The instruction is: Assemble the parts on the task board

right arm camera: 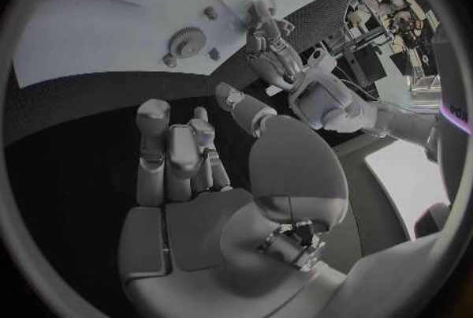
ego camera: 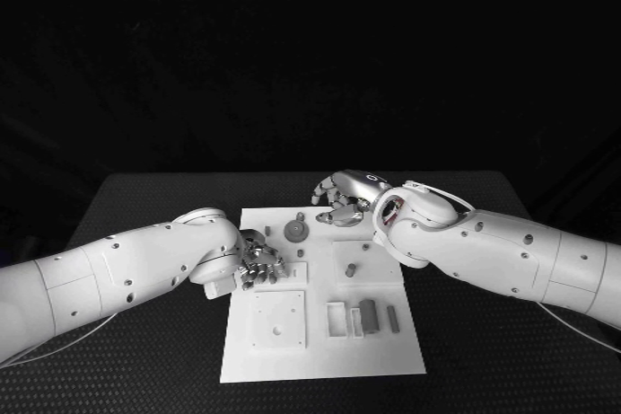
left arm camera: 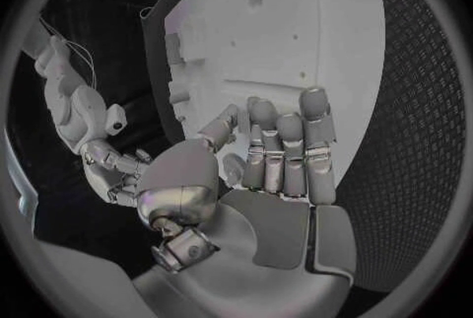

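The white task board (ego camera: 324, 347) lies in the middle of the black table. A grey gear (ego camera: 296, 230) sits near its far end among small pegs (ego camera: 268, 230). Another peg (ego camera: 351, 270) stands mid-board, and grey bars (ego camera: 369, 315) lie beside slots on the right. My left hand (ego camera: 259, 263) rests at the board's left edge, fingers side by side (left arm camera: 286, 148) over the white surface, holding a small grey piece. My right hand (ego camera: 342, 198) hovers at the board's far edge just beyond the gear (right arm camera: 184, 42), its fingers (right arm camera: 177, 152) loosely bent and empty.
A raised square plate (ego camera: 277, 320) with holes sits on the board's near left. Black textured table (ego camera: 492, 342) surrounds the board. My left hand (right arm camera: 271, 46) shows in the right wrist view, close to the gear.
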Tool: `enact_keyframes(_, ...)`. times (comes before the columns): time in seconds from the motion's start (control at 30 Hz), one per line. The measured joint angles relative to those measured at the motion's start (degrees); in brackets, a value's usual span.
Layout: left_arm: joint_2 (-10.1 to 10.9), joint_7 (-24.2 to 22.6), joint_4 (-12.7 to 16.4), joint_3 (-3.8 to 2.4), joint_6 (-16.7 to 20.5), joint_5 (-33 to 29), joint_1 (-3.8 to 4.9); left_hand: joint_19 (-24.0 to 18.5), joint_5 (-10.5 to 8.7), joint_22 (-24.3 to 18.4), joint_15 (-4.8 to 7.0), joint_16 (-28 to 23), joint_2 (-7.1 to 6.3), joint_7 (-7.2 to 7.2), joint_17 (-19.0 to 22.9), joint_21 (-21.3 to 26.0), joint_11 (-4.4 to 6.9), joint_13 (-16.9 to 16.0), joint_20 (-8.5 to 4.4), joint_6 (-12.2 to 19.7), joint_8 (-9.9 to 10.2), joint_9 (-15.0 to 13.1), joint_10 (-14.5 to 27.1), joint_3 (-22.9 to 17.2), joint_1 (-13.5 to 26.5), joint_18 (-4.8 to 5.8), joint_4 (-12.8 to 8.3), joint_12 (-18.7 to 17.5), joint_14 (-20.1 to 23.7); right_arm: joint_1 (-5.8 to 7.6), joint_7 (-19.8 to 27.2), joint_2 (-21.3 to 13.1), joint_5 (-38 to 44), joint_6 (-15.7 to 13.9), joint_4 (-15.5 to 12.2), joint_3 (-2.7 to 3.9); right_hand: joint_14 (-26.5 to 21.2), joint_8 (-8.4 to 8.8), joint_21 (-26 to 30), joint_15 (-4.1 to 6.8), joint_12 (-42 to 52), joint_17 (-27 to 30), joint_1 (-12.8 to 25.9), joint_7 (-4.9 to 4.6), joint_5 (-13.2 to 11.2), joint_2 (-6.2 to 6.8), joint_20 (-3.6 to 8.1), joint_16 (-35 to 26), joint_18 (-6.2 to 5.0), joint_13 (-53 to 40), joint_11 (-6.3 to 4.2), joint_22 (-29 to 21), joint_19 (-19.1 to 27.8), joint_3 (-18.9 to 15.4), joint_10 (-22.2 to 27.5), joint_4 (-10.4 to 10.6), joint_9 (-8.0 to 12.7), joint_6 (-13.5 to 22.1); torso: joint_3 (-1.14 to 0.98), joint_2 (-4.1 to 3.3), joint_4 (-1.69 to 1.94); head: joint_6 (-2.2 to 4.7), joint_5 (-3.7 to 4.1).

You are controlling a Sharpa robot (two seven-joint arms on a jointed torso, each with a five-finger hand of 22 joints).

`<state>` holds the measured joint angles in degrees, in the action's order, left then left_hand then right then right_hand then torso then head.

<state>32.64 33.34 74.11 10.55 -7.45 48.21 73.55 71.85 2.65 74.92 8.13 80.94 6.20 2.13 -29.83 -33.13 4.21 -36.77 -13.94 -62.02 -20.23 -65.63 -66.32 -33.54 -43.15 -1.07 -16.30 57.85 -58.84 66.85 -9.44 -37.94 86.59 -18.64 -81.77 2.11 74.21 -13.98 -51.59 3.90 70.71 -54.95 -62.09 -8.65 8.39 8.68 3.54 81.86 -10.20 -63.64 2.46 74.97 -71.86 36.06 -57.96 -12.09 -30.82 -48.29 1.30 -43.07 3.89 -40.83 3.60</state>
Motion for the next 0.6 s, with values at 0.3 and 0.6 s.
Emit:
enact_keyframes(0.3,-0.3,0.2,-0.9,-0.11,-2.4,-1.6,0.09,0.0,0.0,0.0,0.3,0.0,0.0,0.0,0.0,-0.2,0.01,-0.1,0.01,0.0,0.1,-0.2,0.0,-0.2,0.0,0.0,0.2,0.0,-0.3,0.0,0.0,0.1,0.0,0.2,0.1,0.0,0.0,0.0,0.0,0.0,0.0,0.0,0.0,0.03,0.0,0.0,-0.1,0.0,0.0,0.0,0.0,0.0,-0.1,-0.2,0.0,-0.2,0.0,0.1,-0.05,0.0,-0.03,-0.09,-0.05)
enact_keyframes(0.6,-0.8,0.5,-1.8,-0.23,-3.4,-2.2,0.14,0.0,-0.05,0.0,0.34,0.0,0.0,0.0,0.0,-0.2,0.01,0.0,-0.02,0.0,0.0,-0.2,0.0,-0.2,0.0,0.0,0.2,0.0,-0.3,0.0,0.0,0.1,0.0,0.3,0.2,0.0,0.0,0.0,0.0,0.0,0.0,0.0,0.0,-0.1,0.0,0.0,0.11,0.0,0.0,0.0,0.0,0.0,-0.1,-0.2,0.0,-0.2,0.0,0.0,-0.1,-0.01,-0.03,-0.05,-0.01)
